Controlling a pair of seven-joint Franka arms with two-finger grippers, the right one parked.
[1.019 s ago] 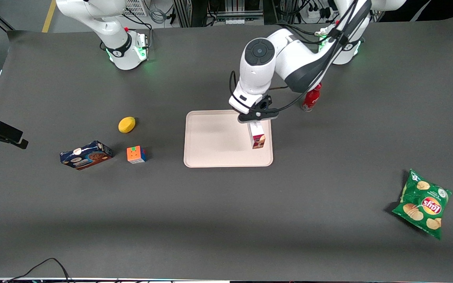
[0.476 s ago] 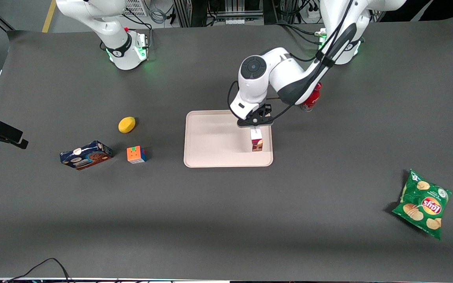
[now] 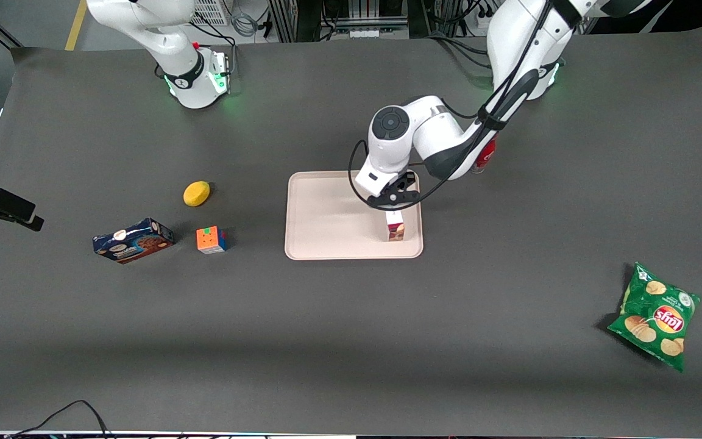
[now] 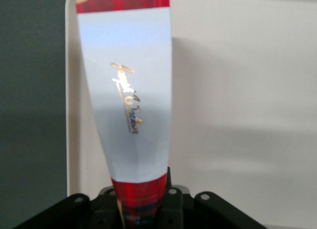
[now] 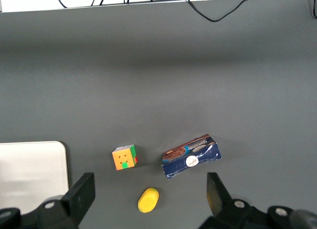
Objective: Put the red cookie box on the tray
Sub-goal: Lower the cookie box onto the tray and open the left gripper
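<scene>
Lowered since a second ago, the gripper now hangs just over the tray, pinching the top end of the red cookie box. That box stands upright with its lower end at the tray's four o'clock area, near the rim; a red bottle stands beyond the tray's two o'clock.

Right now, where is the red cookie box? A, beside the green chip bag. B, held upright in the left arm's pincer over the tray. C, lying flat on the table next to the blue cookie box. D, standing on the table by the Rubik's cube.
B: the red cookie box stands on end over the tray, near the edge toward the working arm, its upper end clamped in the pincer.
</scene>
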